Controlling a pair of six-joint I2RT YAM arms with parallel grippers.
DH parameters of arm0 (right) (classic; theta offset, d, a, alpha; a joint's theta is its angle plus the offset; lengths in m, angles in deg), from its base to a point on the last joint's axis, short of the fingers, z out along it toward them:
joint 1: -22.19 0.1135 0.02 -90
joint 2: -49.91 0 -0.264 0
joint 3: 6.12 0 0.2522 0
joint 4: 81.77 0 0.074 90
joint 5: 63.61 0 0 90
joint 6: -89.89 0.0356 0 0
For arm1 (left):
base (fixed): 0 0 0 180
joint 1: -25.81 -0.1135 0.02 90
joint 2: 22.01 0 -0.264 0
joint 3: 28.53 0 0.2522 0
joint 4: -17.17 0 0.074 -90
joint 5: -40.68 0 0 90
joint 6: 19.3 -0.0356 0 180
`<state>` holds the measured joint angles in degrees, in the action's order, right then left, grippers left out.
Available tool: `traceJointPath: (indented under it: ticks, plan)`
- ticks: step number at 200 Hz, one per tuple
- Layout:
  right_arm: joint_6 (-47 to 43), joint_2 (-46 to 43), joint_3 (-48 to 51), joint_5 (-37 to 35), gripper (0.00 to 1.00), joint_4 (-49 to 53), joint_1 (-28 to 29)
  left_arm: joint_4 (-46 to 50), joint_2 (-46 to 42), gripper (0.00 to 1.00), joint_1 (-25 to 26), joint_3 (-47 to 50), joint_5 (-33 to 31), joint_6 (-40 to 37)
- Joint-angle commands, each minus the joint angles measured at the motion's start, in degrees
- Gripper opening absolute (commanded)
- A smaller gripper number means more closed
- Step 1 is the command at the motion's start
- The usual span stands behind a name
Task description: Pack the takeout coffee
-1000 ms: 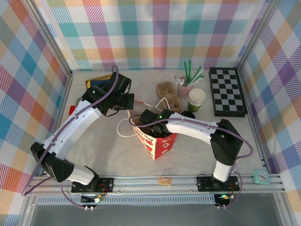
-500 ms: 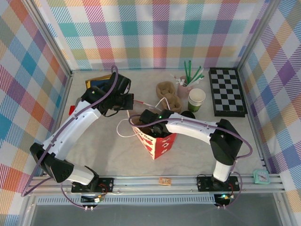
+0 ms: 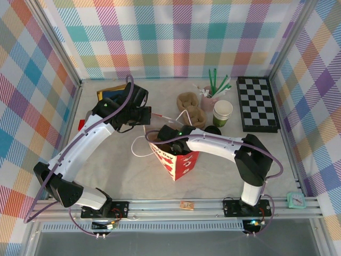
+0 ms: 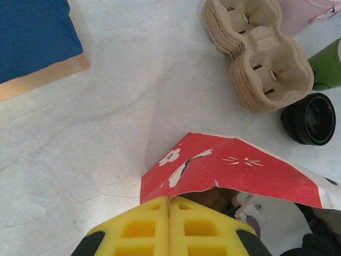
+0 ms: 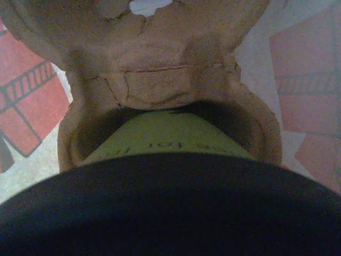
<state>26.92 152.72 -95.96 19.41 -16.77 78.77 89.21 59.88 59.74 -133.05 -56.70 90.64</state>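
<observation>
The takeout coffee (image 5: pixel 165 133) is a green cup under a black lid (image 5: pixel 170 208), seen from right above in the right wrist view. Its base sits in a round pocket of a brown pulp carrier (image 5: pixel 154 85) inside the red paper bag (image 3: pixel 180 160). My right gripper (image 3: pixel 164 140) reaches down into the bag, shut on the coffee, with its fingers hidden. The left gripper (image 4: pixel 169 200) is shut on the bag's red rim (image 4: pixel 229 165), its yellow pads pressed together, and holds the mouth open from the far left side (image 3: pixel 149 114).
Behind the bag lie a stack of pulp carriers (image 3: pixel 192 108), a loose black lid (image 3: pixel 212 129), a lidless green-and-cream cup (image 3: pixel 222 113) and a pink cup of straws (image 3: pixel 210 96). A chessboard (image 3: pixel 257 104) lies far right, a blue book (image 3: pixel 106 95) far left, the bag's white cord handle by its side.
The right wrist has edged slightly left and further over the bag. The left gripper keeps the same hold on the rim.
</observation>
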Motion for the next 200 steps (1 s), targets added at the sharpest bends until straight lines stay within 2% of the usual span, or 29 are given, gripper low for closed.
traceJointPath:
  ticks: [1,200]
  plan:
    - [1.05,2.05,2.82,-1.57,0.52,-2.02,-0.38,-0.45,-1.73,0.0,-0.27,0.45,-1.15,0.62]
    - [1.22,5.65,4.19,-0.61,0.53,-5.41,-0.58,-0.29,-1.18,0.0,-0.27,-0.12,-0.82,0.62]
